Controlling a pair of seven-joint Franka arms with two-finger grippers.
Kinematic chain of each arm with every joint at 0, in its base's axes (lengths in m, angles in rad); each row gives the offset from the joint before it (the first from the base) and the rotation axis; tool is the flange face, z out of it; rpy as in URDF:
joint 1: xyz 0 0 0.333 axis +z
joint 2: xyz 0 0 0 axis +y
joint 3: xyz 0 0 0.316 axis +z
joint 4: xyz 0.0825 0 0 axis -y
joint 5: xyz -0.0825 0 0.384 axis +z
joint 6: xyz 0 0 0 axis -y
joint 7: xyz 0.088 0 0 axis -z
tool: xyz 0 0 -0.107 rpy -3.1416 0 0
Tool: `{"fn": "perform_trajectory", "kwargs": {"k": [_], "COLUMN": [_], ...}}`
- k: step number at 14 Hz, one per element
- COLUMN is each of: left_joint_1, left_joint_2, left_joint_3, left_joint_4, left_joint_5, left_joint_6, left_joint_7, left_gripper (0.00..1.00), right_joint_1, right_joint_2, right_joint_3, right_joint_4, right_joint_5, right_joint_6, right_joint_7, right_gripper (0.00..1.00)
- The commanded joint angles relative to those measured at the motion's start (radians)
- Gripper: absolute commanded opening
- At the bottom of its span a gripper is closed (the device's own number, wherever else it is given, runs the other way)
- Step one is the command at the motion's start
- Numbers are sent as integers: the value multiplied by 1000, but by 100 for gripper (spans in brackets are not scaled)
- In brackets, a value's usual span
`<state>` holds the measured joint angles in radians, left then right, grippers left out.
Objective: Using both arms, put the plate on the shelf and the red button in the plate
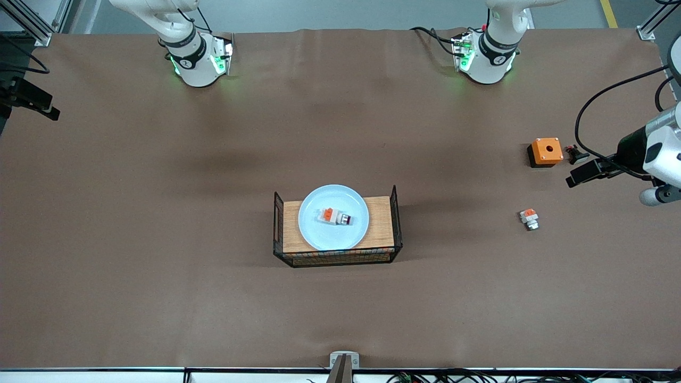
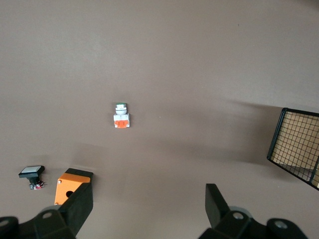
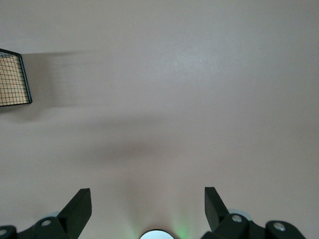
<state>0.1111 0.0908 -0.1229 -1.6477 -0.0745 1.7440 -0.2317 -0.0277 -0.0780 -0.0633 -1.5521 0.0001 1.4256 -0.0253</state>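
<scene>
Plate (image 1: 333, 217) is sitting on the wire-sided tray (image 1: 396, 213) mid-desk, red button (image 1: 335, 216) lying in it. Left gripper (image 2: 147, 204) is hanging over the desk's left-arm end, fingers released, empty. Right gripper (image 3: 148, 203) is waiting, fingers released. Placement looks done; retreat high, clear of the tray.

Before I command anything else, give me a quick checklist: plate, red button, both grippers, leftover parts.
1. Plate resting on the wooden board in the wire basket: ok.
2. Red button lying on the plate: ok.
3. Left gripper open, holding nothing, over bare table near the orange box: ok.
4. Right gripper open, holding nothing, over bare table: ok.
5. Silver-tipped part on the table, apart from the basket: ok.
6. Right gripper clear of the basket for a retreat: ok.
</scene>
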Motion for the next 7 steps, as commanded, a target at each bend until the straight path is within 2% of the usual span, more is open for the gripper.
{"fn": "perform_trajectory", "kwargs": {"k": [1, 3, 7], "left_joint_1": [7, -17, -168], "left_joint_2": [-42, -42, -43], "left_joint_3": [-1, 15, 169], "left_joint_4": [-49, -49, -46], "left_joint_5": [-2, -1, -1], "left_joint_6": [41, 43, 43], "left_joint_7": [25, 25, 25], "left_gripper": [99, 99, 99], "right_joint_1": [-11, -11, -12], "right_joint_2": [-40, -51, -55], "right_joint_3": [4, 4, 2], "right_joint_4": [-55, -69, -71], "right_joint_5": [18, 18, 20], "right_joint_6": [51, 68, 73], "right_joint_7": [-13, -13, -10], "right_gripper": [100, 100, 100]}}
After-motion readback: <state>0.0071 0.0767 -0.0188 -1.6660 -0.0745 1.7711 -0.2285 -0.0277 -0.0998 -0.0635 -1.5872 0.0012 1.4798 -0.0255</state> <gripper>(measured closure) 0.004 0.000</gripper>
